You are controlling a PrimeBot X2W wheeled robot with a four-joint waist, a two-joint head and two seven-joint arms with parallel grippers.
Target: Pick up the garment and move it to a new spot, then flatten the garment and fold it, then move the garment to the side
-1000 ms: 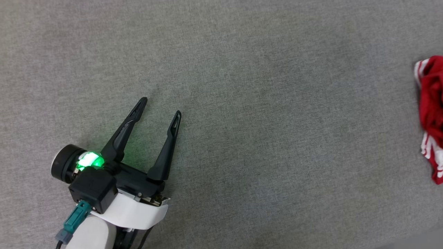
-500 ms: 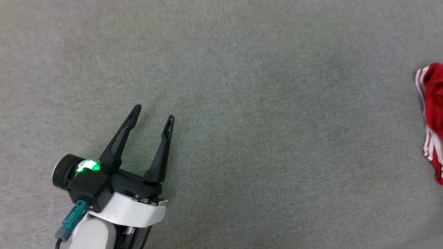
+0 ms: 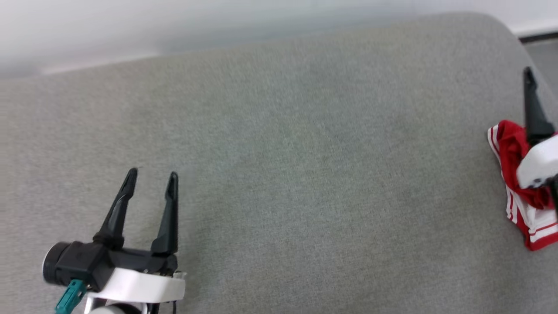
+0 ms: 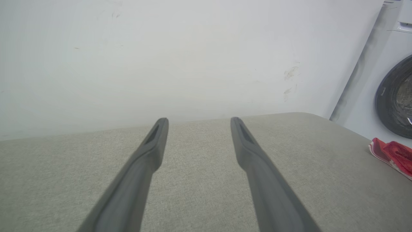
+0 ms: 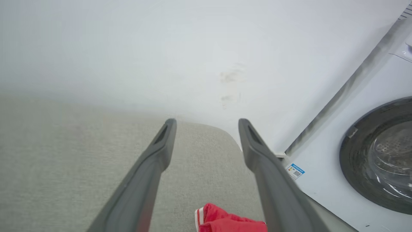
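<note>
The garment [image 3: 507, 147], red with red-and-white striped trim, lies crumpled at the right end of the grey cushioned surface [image 3: 305, 174]. One dark finger [image 3: 532, 109] of my right gripper rises over it, above the white wrist. In the right wrist view my right gripper [image 5: 207, 122] is open, and the garment [image 5: 225, 221] lies low between the bases of its fingers, not pinched. My left gripper [image 3: 151, 174] hovers open and holds nothing at the lower left, far from the garment. The left wrist view shows my left gripper [image 4: 199, 120] spread, with the garment [image 4: 391, 154] off to its right.
A pale wall [image 3: 174, 26] runs along the surface's far edge. A white front-loading washing machine [image 5: 376, 154] stands just past the surface's rounded right end, and its door [image 4: 396, 96] shows beyond the garment.
The head camera has tilted up, so the far edge and the wall now show. My right gripper has come into view at the garment and has opened. The left gripper stays open.
</note>
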